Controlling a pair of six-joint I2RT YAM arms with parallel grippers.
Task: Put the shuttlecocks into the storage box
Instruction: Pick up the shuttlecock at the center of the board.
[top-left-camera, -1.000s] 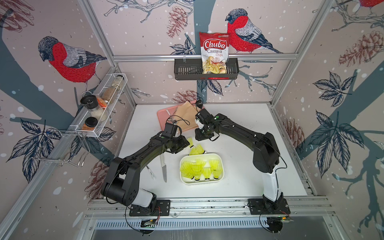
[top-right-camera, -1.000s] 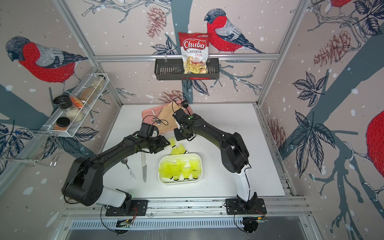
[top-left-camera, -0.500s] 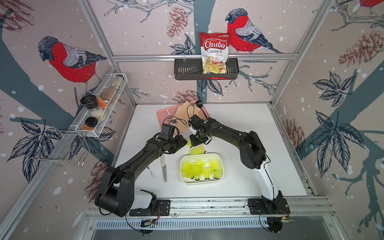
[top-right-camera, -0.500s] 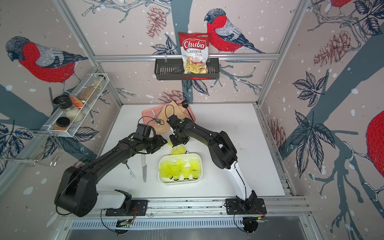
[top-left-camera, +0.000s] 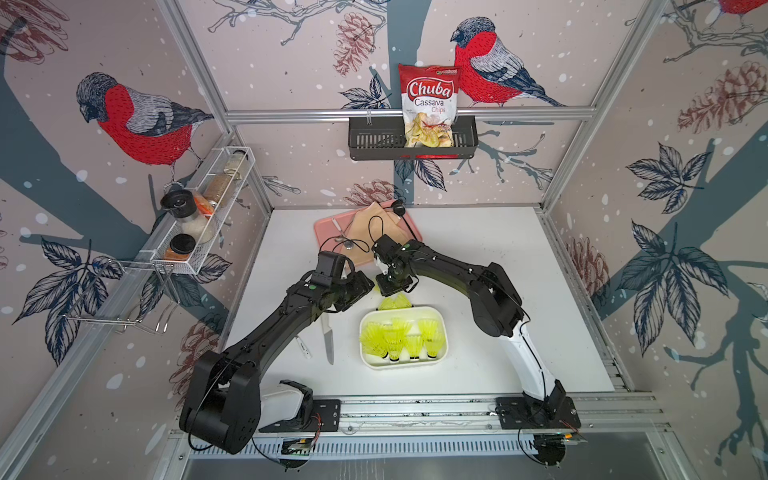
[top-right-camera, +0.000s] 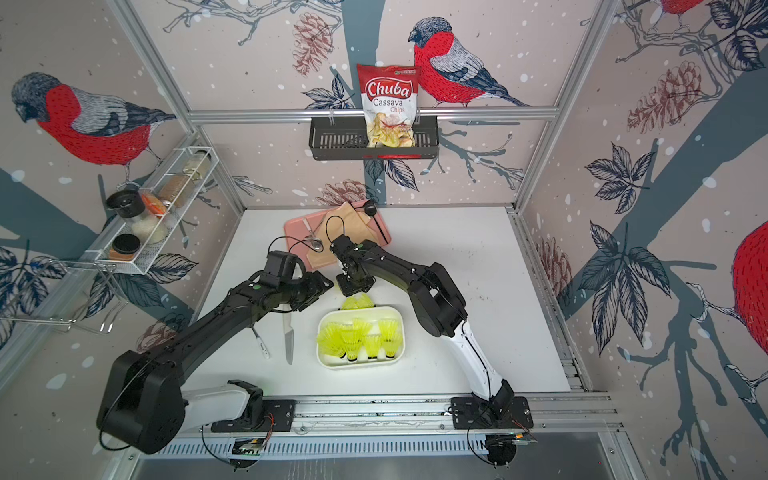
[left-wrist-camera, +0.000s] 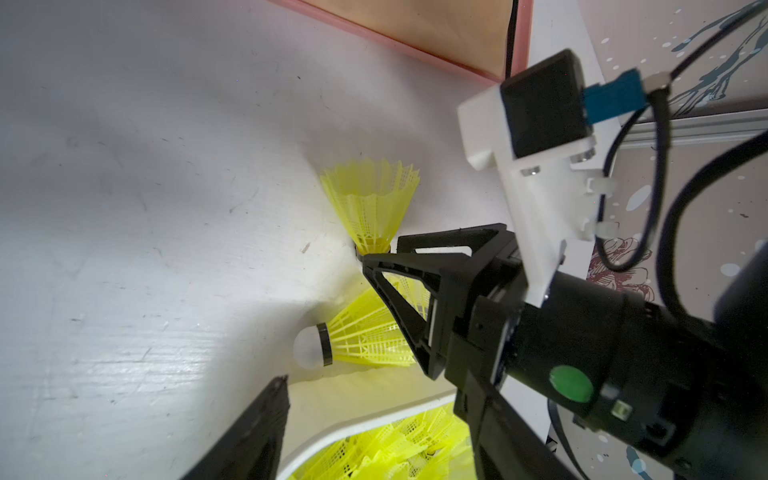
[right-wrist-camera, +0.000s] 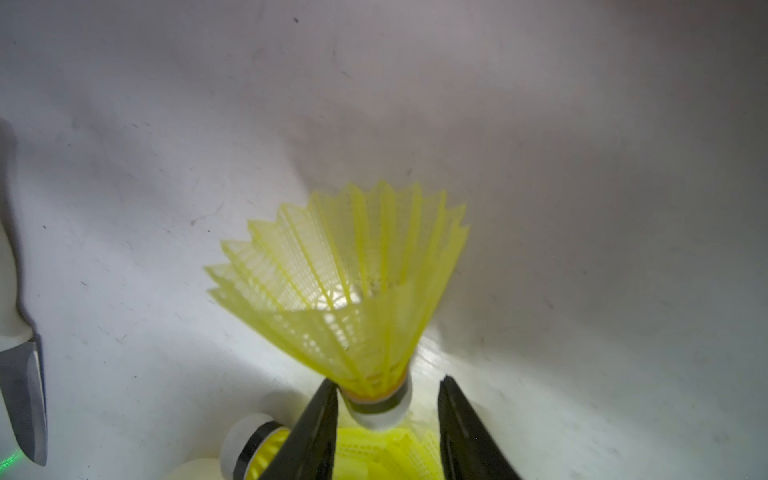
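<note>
We note right gripper (right-wrist-camera: 387, 386) moved since one second ago: off pink tray (top-left-camera: 324, 232) edge, nearer now, down at loose shuttlecocks (top-left-camera: 394, 302); left gripper (top-left-camera: 365, 289) drew back slightly, jaws apart, empty. Nearest us: storage box (top-left-camera: 403, 365) holding cluster of shuttlecocks (top-left-camera: 399, 338); knife (top-left-camera: 329, 340) beside it. Just past box's far rim, two loose shuttlecocks on table (top-left-camera: 498, 232); right jaws apart, straddling one's white tip, one finger touching. Farthest: bag (top-left-camera: 430, 104) reading "Chuba Cassava Chips" in black basket (top-left-camera: 374, 141).
</note>
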